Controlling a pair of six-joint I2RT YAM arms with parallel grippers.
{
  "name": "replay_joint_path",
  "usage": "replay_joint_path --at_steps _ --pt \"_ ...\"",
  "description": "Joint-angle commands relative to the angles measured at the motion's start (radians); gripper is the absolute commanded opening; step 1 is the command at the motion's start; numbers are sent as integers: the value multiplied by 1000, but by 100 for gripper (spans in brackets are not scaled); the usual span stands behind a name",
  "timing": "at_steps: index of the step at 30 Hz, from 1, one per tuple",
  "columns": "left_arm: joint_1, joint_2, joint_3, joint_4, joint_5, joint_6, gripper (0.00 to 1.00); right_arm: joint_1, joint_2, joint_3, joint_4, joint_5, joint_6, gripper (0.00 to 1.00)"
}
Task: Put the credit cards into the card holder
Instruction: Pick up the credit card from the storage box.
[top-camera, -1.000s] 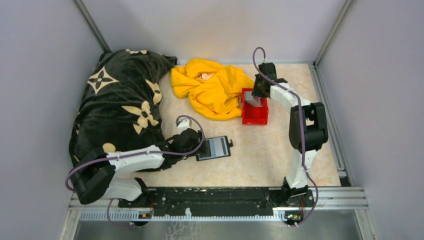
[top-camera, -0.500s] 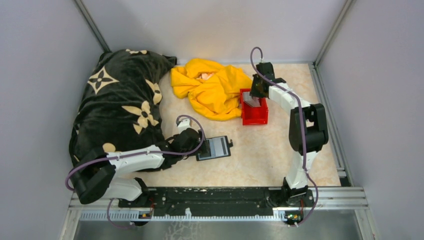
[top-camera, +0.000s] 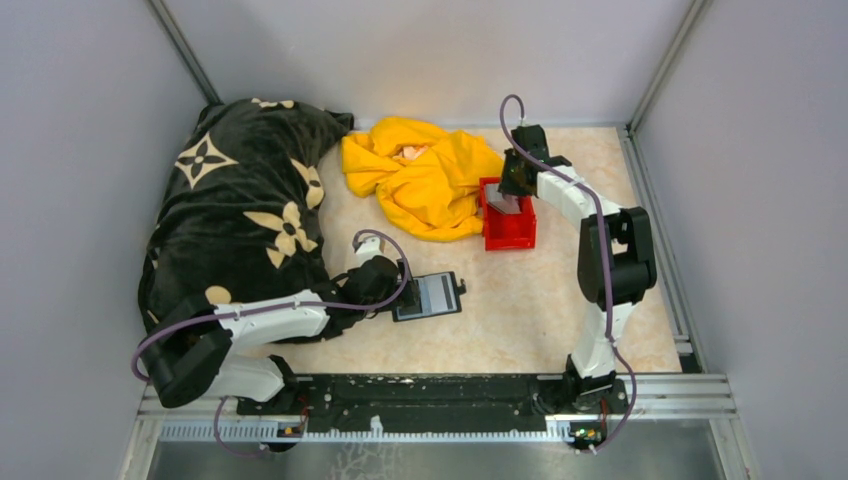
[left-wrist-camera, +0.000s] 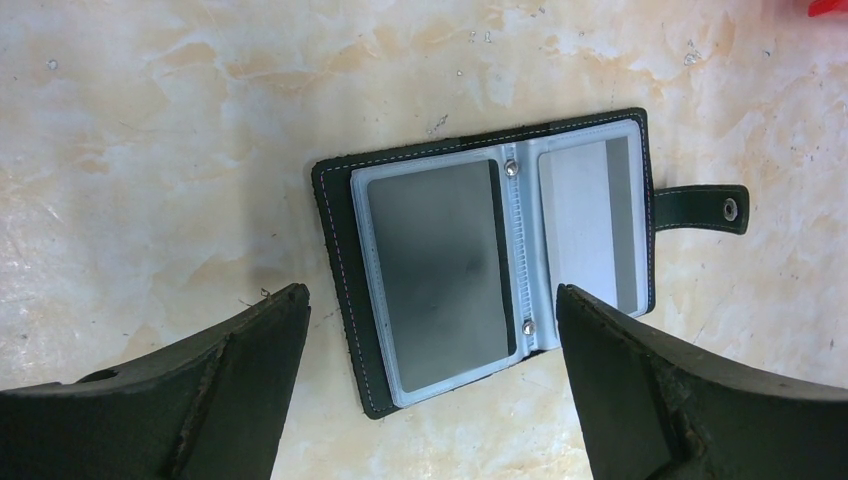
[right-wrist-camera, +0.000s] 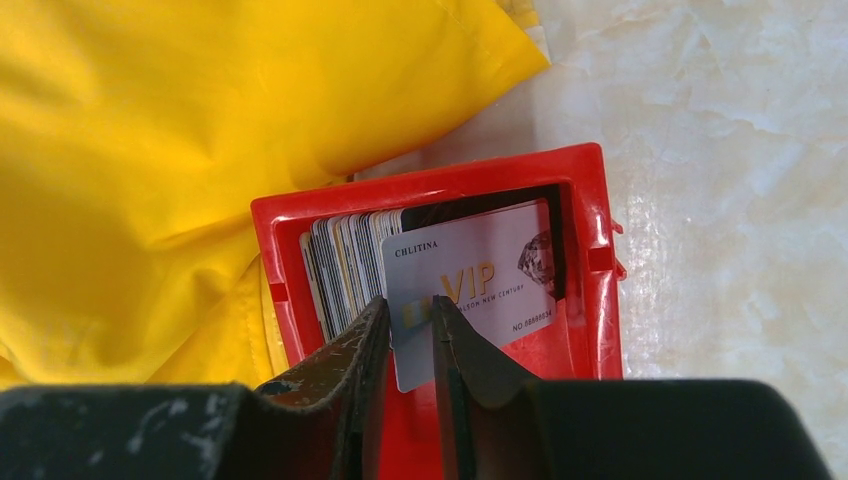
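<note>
Right gripper (right-wrist-camera: 410, 310) is part open over a VIP card (right-wrist-camera: 470, 285); left gripper (left-wrist-camera: 430, 300) hangs spread wide.
Top view: the open card holder (top-camera: 430, 295) lies just ahead of the left gripper; the red bin (top-camera: 510, 228) touches a yellow cloth (top-camera: 425, 175). Left wrist: holder flat, snap tab (left-wrist-camera: 705, 207) extended. Right wrist: credit cards (right-wrist-camera: 345, 265) stand upright in the bin.

Bare table (left-wrist-camera: 150, 150) rings the card holder (left-wrist-camera: 490, 265); yellow cloth (right-wrist-camera: 150, 150) crowds the red bin (right-wrist-camera: 430, 187).

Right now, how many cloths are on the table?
2: a black patterned blanket at the far left, and a yellow cloth at the back, beside the red bin. Others could lie hidden underneath.
</note>
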Motion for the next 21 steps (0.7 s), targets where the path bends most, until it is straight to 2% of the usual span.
replay_joint_path --at_steps 1,21 --pt "3 6 -4 20 9 5 98 16 -52 56 6 -26 5 23" --pt "4 8 -8 25 18 1 98 21 -73 72 -2 -39 7 20"
